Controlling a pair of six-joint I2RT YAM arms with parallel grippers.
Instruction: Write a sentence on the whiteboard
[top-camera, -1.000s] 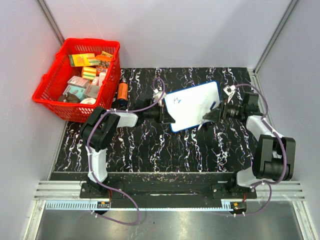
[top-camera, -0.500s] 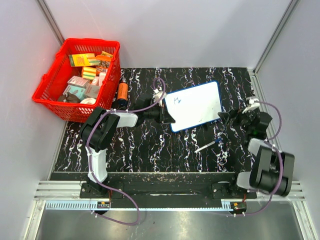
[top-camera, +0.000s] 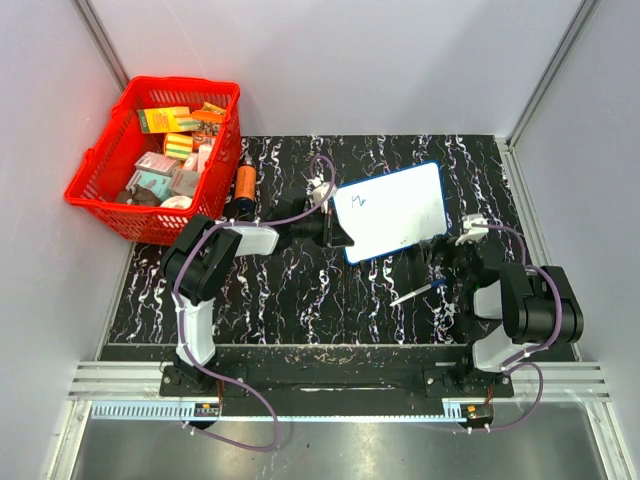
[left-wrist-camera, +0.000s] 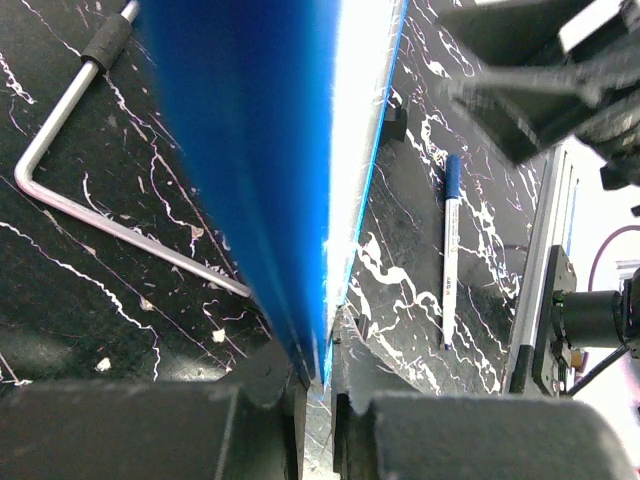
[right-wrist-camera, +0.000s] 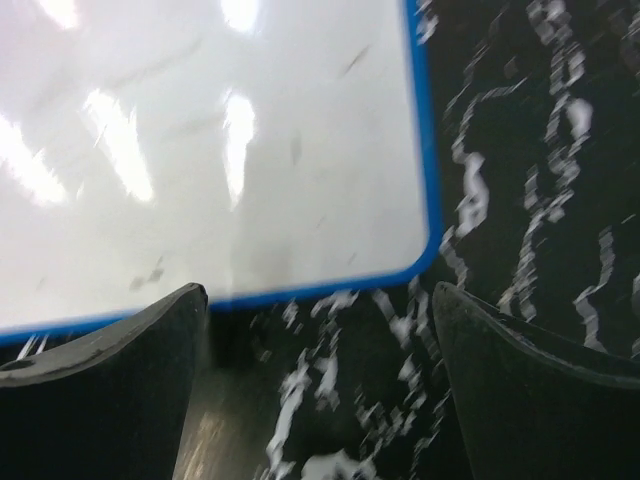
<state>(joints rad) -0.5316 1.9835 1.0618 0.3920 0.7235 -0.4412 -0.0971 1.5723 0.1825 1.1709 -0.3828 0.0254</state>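
Observation:
The whiteboard (top-camera: 395, 212), white with a blue rim, is tilted up off the black marbled table. My left gripper (top-camera: 338, 229) is shut on its left edge. In the left wrist view the board (left-wrist-camera: 300, 150) runs edge-on between my jaws. The board bears only a short blue scribble (top-camera: 357, 200) near its upper left; no two-line sentence shows. A blue-capped marker (top-camera: 418, 292) lies loose on the table below the board, and it also shows in the left wrist view (left-wrist-camera: 450, 250). My right gripper (top-camera: 443, 256) is open and empty beside the board's lower right corner (right-wrist-camera: 415, 250).
A red basket (top-camera: 102, 205) of small boxes stands at the back left, with an orange bottle (top-camera: 244, 182) next to it. A bent metal rod (left-wrist-camera: 100, 222) lies under the board. Grey walls close the left, back and right sides.
My right gripper has let go of the marker, which now lies on the table. The right arm has pulled back from the board towards its base. The left gripper still holds the board.

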